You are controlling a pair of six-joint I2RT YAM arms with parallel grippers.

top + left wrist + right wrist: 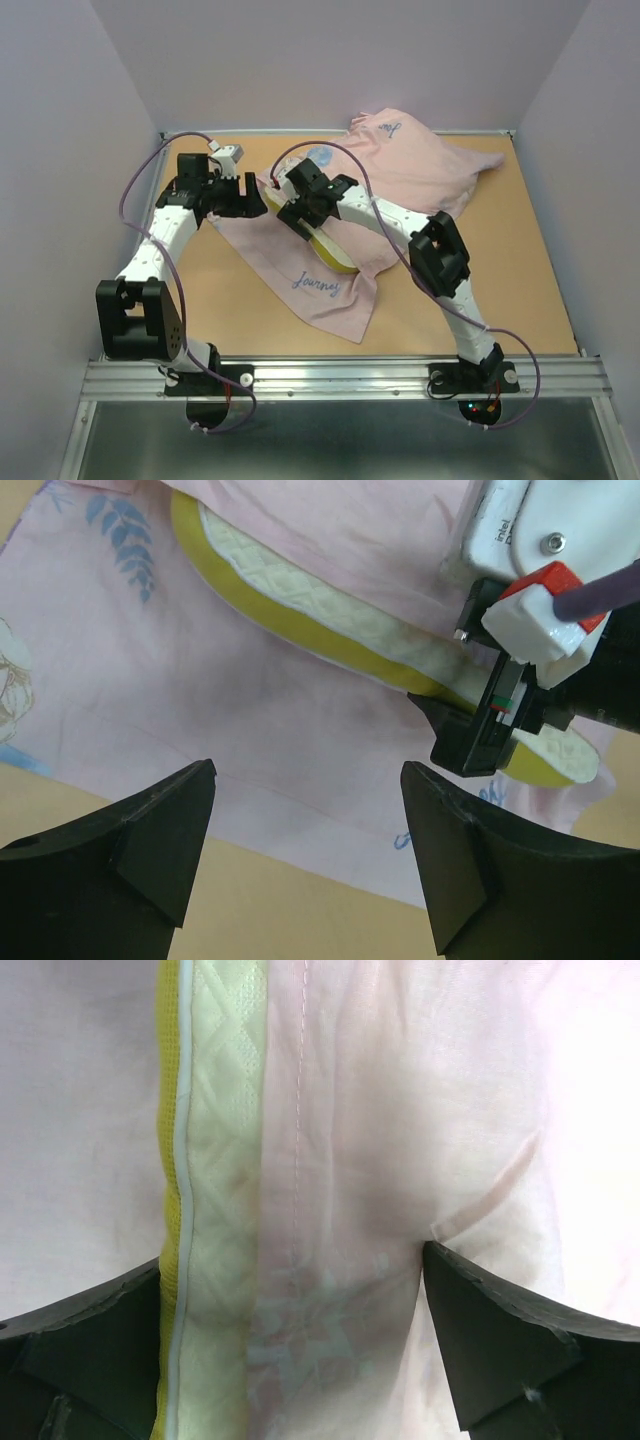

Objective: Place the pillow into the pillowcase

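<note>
The pale pink pillowcase lies spread from the middle of the table to the back right, with blue script near its front corner. The cream pillow with its yellow side band sticks partly out of the case along its left side. My right gripper is open around the pillow's edge together with a layer of pillowcase cloth. My left gripper is open and empty, hovering just left of it over the case's lower layer. The pillow and the right gripper show in the left wrist view.
The tan table has a raised metal rim and lilac walls on three sides. The right arm's links cross above the case's front right part. Purple cables loop over both arms.
</note>
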